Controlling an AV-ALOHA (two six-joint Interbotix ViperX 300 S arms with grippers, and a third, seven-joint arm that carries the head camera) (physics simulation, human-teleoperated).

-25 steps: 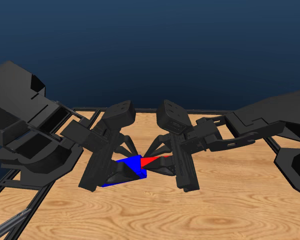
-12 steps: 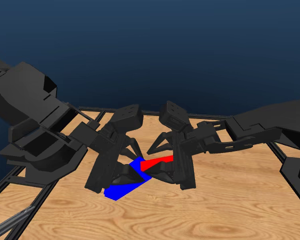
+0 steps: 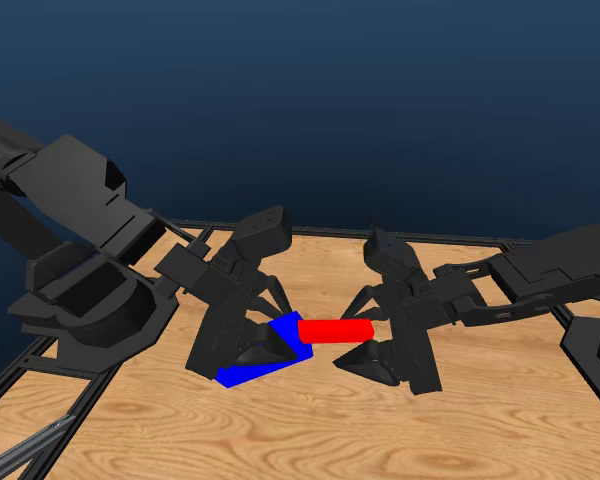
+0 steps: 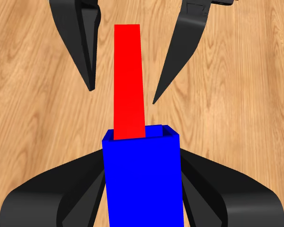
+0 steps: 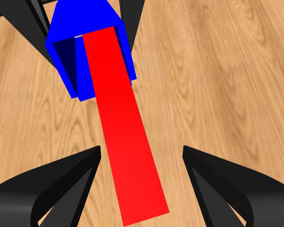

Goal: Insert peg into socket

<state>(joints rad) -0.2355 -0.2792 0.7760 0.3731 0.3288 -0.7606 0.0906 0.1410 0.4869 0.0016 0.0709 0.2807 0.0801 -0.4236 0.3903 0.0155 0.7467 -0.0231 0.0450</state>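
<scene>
Peg (image 3: 335, 331): red bar, level above the desk (image 3: 280, 430), one end inside the socket's opening, the other end sticking out toward the right arm.
Socket (image 3: 265, 355): blue hollow block, clamped at the left arm's tip, mouth facing the peg.
Left pincer (image 4: 143, 189): closed on the socket, jaws pressed to both its sides.
Right pincer (image 5: 142, 189): spread wide, jaws either side of the peg and clear of it, not gripping.

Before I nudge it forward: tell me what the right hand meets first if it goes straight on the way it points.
Probably the peg. The right hand is open, its fingers clear of the peg, whose far end is already in the socket's opening, so they would slide along it first.
</scene>
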